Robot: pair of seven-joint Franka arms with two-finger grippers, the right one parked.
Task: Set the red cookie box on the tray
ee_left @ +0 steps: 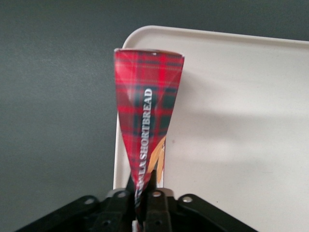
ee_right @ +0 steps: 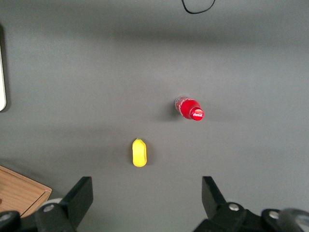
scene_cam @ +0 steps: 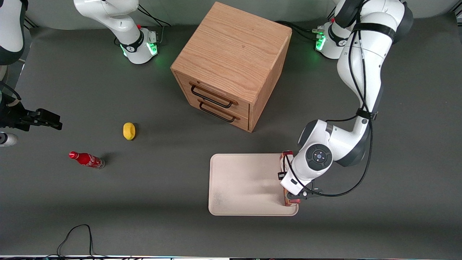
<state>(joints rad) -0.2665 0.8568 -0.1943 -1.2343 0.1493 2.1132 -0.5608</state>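
The red cookie box (ee_left: 147, 111) is a long slim red tartan box with tan cookie pictures. My left gripper (ee_left: 144, 191) is shut on one end of it. In the front view the box (scene_cam: 284, 159) shows mostly hidden under the wrist, over the edge of the cream-white tray (scene_cam: 242, 184) toward the working arm's end. The gripper (scene_cam: 293, 196) is above that tray edge. In the left wrist view the box lies along the tray's rim (ee_left: 145, 36), close above it; I cannot tell if it touches.
A wooden two-drawer cabinet (scene_cam: 231, 65) stands farther from the front camera than the tray. A yellow object (scene_cam: 129, 130) and a small red cola bottle (scene_cam: 86, 159) lie toward the parked arm's end. A black cable (scene_cam: 77, 234) lies at the near table edge.
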